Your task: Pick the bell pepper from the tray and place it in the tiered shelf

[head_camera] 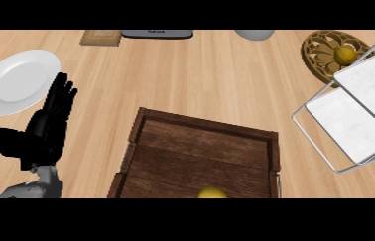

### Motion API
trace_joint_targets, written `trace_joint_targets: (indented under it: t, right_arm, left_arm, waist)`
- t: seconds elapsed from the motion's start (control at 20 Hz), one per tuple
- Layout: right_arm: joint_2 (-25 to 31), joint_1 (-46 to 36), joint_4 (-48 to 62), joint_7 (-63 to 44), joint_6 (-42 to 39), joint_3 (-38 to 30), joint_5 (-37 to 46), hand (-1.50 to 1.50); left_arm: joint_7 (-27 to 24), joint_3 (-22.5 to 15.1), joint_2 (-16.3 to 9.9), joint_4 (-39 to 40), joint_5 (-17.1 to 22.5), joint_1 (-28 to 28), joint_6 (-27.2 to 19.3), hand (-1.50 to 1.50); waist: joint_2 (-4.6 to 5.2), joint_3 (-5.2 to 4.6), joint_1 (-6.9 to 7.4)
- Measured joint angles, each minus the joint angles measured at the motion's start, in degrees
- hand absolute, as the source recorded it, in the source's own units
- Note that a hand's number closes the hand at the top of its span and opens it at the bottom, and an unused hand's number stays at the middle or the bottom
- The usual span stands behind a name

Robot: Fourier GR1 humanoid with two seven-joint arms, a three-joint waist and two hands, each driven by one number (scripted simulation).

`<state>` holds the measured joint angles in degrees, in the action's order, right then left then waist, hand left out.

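Wooden counter (pixel 212 76), viewed from above. Dark wooden tray (pixel 201 158) at lower centre; yellow bell pepper (pixel 212 193) lying inside at its near edge, partly cut off by the view. Tiered shelf (pixel 344 116), wire frame with white shelves, at right edge. Left hand (pixel 47 123) at left, resting upright, fingers straight and together, holding nothing. White plate (pixel 26 79) just beyond it. Round carved wooden stand (pixel 326 51) bearing a small yellow object (pixel 345 54), upper right.
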<state>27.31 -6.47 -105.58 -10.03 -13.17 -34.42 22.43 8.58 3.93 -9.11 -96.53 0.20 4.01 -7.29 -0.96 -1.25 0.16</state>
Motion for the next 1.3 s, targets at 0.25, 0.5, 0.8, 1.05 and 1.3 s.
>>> trace_joint_targets:
  t: [0.25, 0.5, 0.8, 1.05, 1.3]
  right_arm:
    - [1.1, -3.27, 4.75, 3.96, 2.77, 1.52, 2.81, 1.5]
    - [-0.09, -6.28, 8.13, 4.34, 5.06, 0.42, 1.78, -1.5]
    - [0.49, -8.6, 11.25, 5.06, 3.39, 0.8, 0.08, -1.5]
    - [0.92, -10.78, 14.01, 6.74, 1.53, 0.39, -2.95, -1.5]
    - [0.24, -13.85, 16.8, 7.63, 0.79, -1.47, -7.81, -1.5]
  left_arm:
    - [-0.01, 0.25, -0.34, 0.83, -0.08, 0.99, 0.35, 0.0]
    - [0.02, -0.55, 0.41, 0.36, -0.37, 0.95, 0.15, 0.0]
    - [-0.2, -0.45, 0.32, 1.21, -0.31, 1.75, 0.42, 0.0]
    - [-0.23, -0.09, 0.16, 1.77, -0.1, 2.0, 0.57, 0.0]
    - [0.08, -0.09, 0.31, 1.32, -0.14, 1.48, 0.43, 0.0]
  waist:
    - [-0.21, -0.56, 0.42]
    - [-0.43, -1.12, 0.84]
    - [-0.51, -1.72, 1.23]
    - [-0.41, -1.58, 1.29]
    - [-0.26, -0.93, 1.09]
